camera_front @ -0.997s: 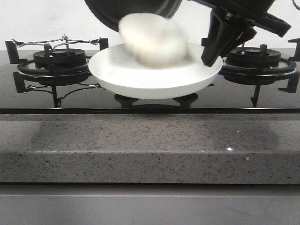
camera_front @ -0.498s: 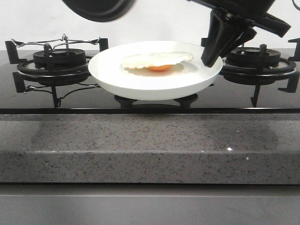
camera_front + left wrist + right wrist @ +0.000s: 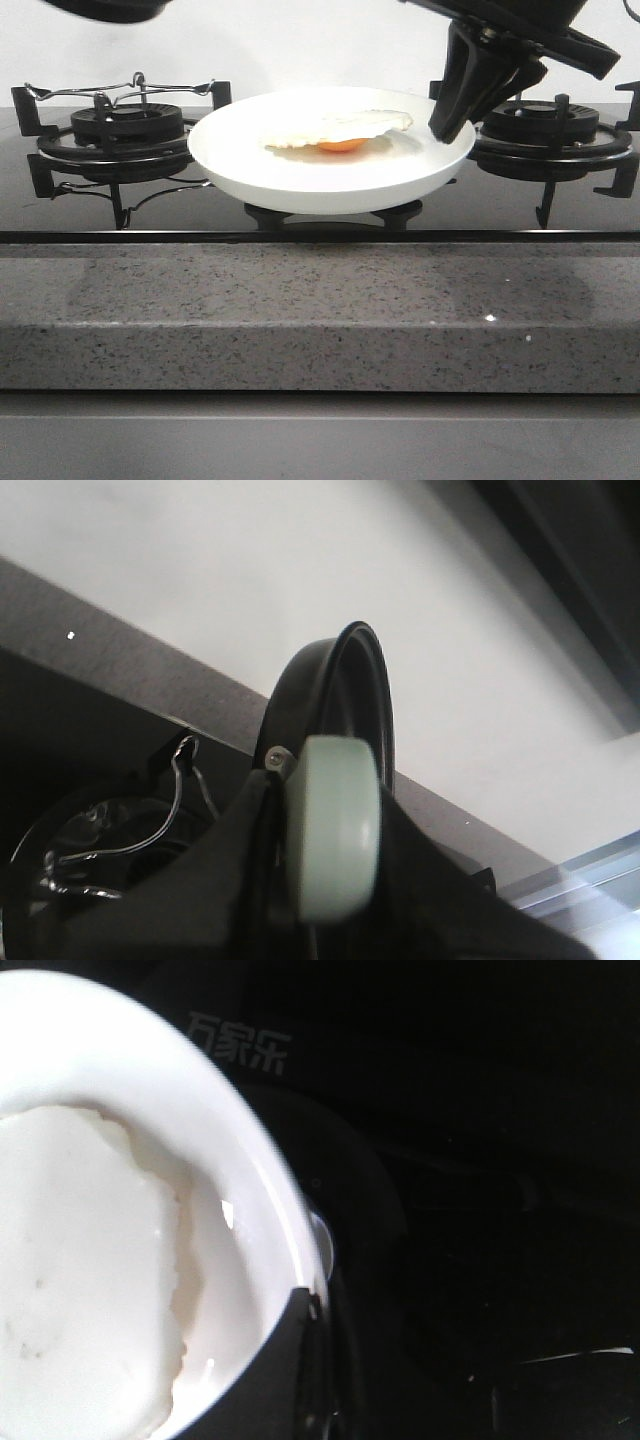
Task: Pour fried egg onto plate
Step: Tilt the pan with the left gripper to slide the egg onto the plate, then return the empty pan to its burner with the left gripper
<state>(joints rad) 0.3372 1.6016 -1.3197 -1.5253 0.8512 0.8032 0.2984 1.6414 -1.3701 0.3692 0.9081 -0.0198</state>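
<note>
The fried egg (image 3: 338, 128) lies flat in the white plate (image 3: 300, 170), its orange yolk showing under the pale white at the near side. My right gripper (image 3: 450, 118) is shut on the plate's right rim and holds it between the two burners. In the right wrist view a dark finger (image 3: 268, 1370) lies over the plate (image 3: 245, 1175) rim beside the egg (image 3: 80, 1280). The black frying pan (image 3: 100, 8) is only a sliver at the top left. My left gripper (image 3: 330, 875) is shut on the pan's pale green handle (image 3: 335, 820), with the pan (image 3: 335, 695) on edge.
Black burners with grates stand on the left (image 3: 125, 130) and right (image 3: 545, 130) of the plate; a wire rack (image 3: 120, 90) tops the left one. Two knobs (image 3: 395, 212) sit under the plate. A speckled grey counter edge (image 3: 320, 320) runs along the front.
The egg dropped from the pan onto the plate and now lies still. The pan swung left, almost out of the front view. The right gripper and plate stayed put.
</note>
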